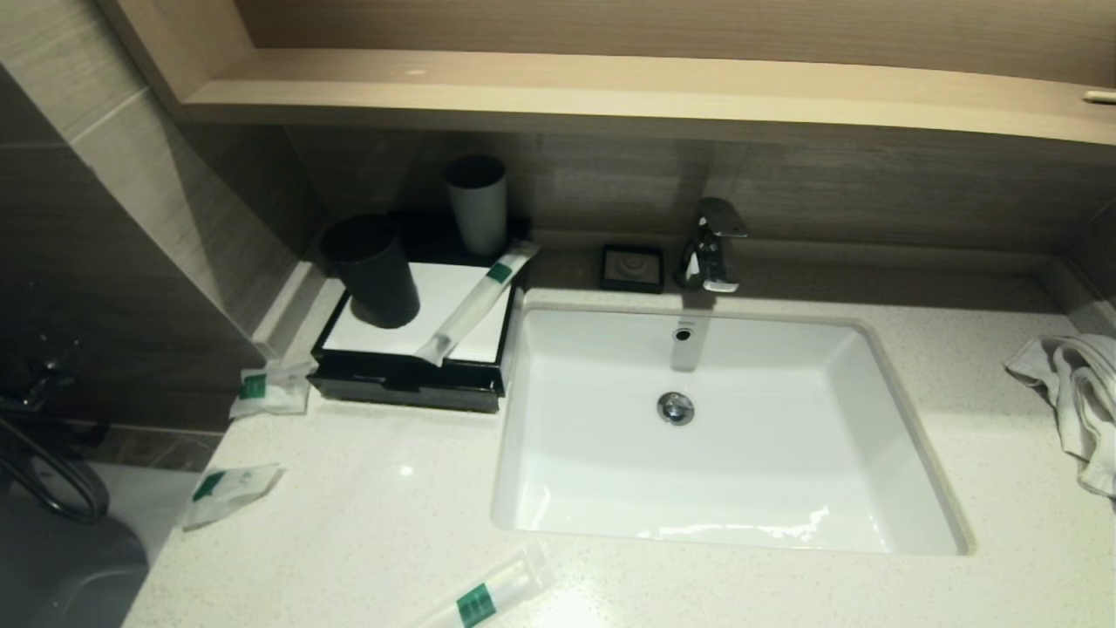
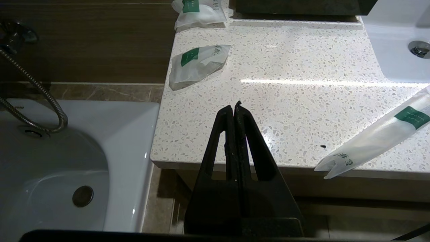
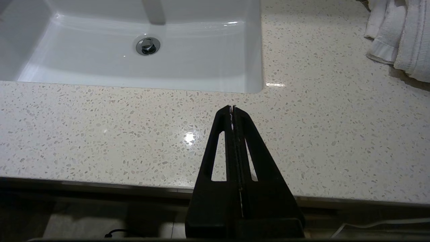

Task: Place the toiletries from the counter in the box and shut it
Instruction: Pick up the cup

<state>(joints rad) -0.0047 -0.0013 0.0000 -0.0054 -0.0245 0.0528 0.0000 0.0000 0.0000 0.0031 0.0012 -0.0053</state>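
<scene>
A pale speckled stone table runs across the scene, with a white rectangular basin sunk into its middle. A chrome tap stands at the basin's far edge, and a small black square soap dish sits just left of the tap.

At the far left of the table is a low black box with a white top panel, its front drawer pushed in. A dark cup stands on the panel, and a grey cup stands behind it. One long slim tube packet lies slantwise across the panel's right side.

A short flat sachet lies on the table just left of the box. A second sachet lies nearer, at the table's left edge. A second tube packet lies at the near edge, in front of the basin's left corner. All four packets are translucent white with green labels.

A crumpled white towel lies at the far right.

The left gripper hangs off the table's near left edge, fingers pressed together and empty. The right gripper hangs off the near edge in front of the basin's right part, fingers also together and empty.
</scene>
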